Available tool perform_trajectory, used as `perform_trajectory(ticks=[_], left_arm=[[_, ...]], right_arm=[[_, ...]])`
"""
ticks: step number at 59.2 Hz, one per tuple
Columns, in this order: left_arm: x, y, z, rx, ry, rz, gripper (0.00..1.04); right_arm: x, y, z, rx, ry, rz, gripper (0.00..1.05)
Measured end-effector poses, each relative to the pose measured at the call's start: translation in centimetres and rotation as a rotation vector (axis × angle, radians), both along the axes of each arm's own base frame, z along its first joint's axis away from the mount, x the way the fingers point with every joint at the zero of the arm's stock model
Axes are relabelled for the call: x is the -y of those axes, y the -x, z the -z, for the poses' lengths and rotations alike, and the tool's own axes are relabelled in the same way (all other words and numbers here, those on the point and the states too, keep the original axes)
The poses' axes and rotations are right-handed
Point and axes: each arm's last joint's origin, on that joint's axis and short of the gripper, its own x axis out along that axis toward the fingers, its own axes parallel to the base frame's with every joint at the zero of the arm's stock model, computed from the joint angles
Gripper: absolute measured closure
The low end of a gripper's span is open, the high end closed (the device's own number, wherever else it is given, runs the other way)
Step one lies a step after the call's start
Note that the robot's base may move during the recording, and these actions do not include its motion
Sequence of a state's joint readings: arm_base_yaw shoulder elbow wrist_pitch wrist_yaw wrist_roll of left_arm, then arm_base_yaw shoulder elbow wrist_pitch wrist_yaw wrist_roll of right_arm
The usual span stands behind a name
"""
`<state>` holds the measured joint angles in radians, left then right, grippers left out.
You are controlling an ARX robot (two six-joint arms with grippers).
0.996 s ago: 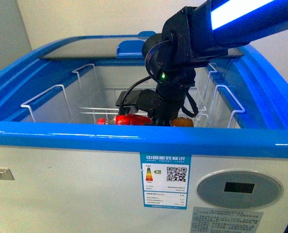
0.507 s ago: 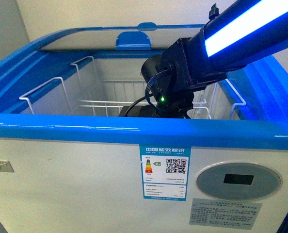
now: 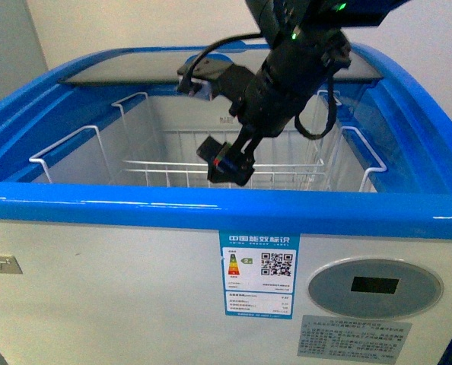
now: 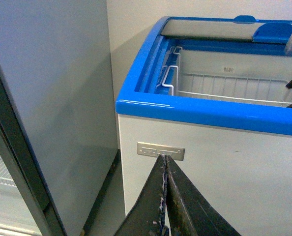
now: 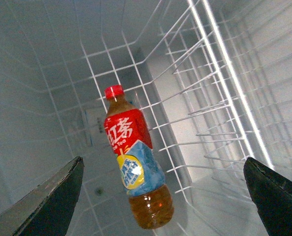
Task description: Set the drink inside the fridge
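Right tool [image 3: 226,161] risen out of fridge [image 3: 211,209], spread empty; drink [image 5: 133,169] in wire basket [image 5: 185,98]; left tool [image 4: 164,194] closed.

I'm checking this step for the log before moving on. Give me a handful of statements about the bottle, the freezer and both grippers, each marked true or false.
1. The drink lies in a white wire basket inside the fridge. True.
2. The right gripper is clamped on the drink. False: the right wrist view shows its fingers spread wide, with the bottle lying clear between them.
3. The left gripper is shut and outside the fridge, by its white front wall. True.
4. The bottle's cap is missing. False: a red cap is on it.
5. The glass lid covers the whole opening. False: it sits over the back part only, and the front is open.
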<state>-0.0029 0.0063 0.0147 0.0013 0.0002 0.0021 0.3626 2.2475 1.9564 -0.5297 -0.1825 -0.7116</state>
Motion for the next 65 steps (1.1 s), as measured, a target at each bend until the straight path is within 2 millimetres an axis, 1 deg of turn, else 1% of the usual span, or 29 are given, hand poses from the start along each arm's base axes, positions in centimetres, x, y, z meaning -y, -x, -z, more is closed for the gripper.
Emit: perform_trajectory(ticks=[4, 5, 6, 9, 13, 15, 18, 21, 24, 27, 30, 33, 34, 38, 40, 43, 46, 48, 50, 52, 53, 59, 60, 62, 63, 65], left_arm=[[0.0, 0.0, 0.0, 0.000, 0.000, 0.000, 1.02], [0.0, 0.0, 0.0, 0.000, 0.000, 0.000, 1.02], [0.0, 0.0, 0.0, 0.000, 0.000, 0.000, 1.02], [0.0, 0.0, 0.0, 0.000, 0.000, 0.000, 1.02], [0.0, 0.0, 0.0, 0.000, 0.000, 0.000, 1.02], [0.0, 0.0, 0.0, 0.000, 0.000, 0.000, 1.02], [0.0, 0.0, 0.0, 0.000, 0.000, 0.000, 1.02], [0.0, 0.0, 0.0, 0.000, 0.000, 0.000, 1.02], [0.0, 0.0, 0.0, 0.000, 0.000, 0.000, 1.02], [0.0, 0.0, 0.0, 0.000, 0.000, 0.000, 1.02], [0.0, 0.0, 0.0, 0.000, 0.000, 0.000, 1.02], [0.0, 0.0, 0.0, 0.000, 0.000, 0.000, 1.02], [0.0, 0.0, 0.0, 0.000, 0.000, 0.000, 1.02], [0.0, 0.0, 0.0, 0.000, 0.000, 0.000, 1.02], [0.0, 0.0, 0.0, 0.000, 0.000, 0.000, 1.02], [0.0, 0.0, 0.0, 0.000, 0.000, 0.000, 1.02], [0.0, 0.0, 0.0, 0.000, 0.000, 0.000, 1.02], [0.0, 0.0, 0.0, 0.000, 0.000, 0.000, 1.02], [0.0, 0.0, 0.0, 0.000, 0.000, 0.000, 1.02], [0.0, 0.0, 0.0, 0.000, 0.000, 0.000, 1.02], [0.0, 0.0, 0.0, 0.000, 0.000, 0.000, 1.02], [0.0, 0.0, 0.0, 0.000, 0.000, 0.000, 1.02], [0.0, 0.0, 0.0, 0.000, 0.000, 0.000, 1.02], [0.0, 0.0, 0.0, 0.000, 0.000, 0.000, 1.02], [0.0, 0.0, 0.0, 0.000, 0.000, 0.000, 1.02], [0.0, 0.0, 0.0, 0.000, 0.000, 0.000, 1.02]], right_arm=[[1.5, 0.5, -3.1, 0.033, -0.053, 0.048, 0.07], [1.6, 0.6, -3.4, 0.038, -0.060, 0.053, 0.07], [2.2, 0.7, -4.6, 0.053, -0.085, 0.073, 0.07], [3.5, 1.0, -6.7, 0.079, -0.160, 0.109, 0.07], [4.6, 1.2, -8.5, 0.103, -0.229, 0.150, 0.07], [5.9, 1.5, -10.3, 0.138, -0.283, 0.203, 0.07], [7.9, 1.8, -12.4, 0.190, -0.342, 0.296, 0.07], [9.3, 2.1, -13.7, 0.229, -0.376, 0.386, 0.07], [11.3, 2.5, -15.1, 0.283, -0.411, 0.509, 0.07], [12.8, 3.1, -15.8, 0.319, -0.435, 0.595, 0.07], [15.0, 4.2, -16.4, 0.348, -0.458, 0.744, 0.07], [16.8, 5.7, -16.3, 0.359, -0.472, 0.857, 0.07], [17.5, 6.5, -16.2, 0.364, -0.473, 0.899, 0.07], [18.4, 9.2, -15.9, 0.374, -0.487, 0.962, 0.07], [18.5, 10.7, -15.9, 0.383, -0.517, 0.947, 0.08], [18.4, 14.0, -15.9, 0.505, -0.644, 0.835, 0.19], [18.3, 17.2, -15.4, 0.615, -0.711, 0.781, 0.29], [18.3, 19.1, -14.7, 0.666, -0.739, 0.761, 0.36], [18.3, 20.3, -13.4, 0.687, -0.750, 0.754, 0.43], [18.3, 21.4, -12.0, 0.690, -0.751, 0.755, 0.50], [18.3, 21.6, -11.6, 0.689, -0.750, 0.757, 0.52], [18.3, 23.5, -7.3, 0.655, -0.735, 0.768, 0.73], [18.3, 23.8, -6.6, 0.645, -0.730, 0.773, 0.76], [18.3, 23.8, -5.8, 0.629, -0.722, 0.780, 0.80], [18.3, 24.0, -4.9, 0.611, -0.715, 0.785, 0.83], [18.3, 24.2, -4.1, 0.596, -0.708, 0.791, 0.87]])
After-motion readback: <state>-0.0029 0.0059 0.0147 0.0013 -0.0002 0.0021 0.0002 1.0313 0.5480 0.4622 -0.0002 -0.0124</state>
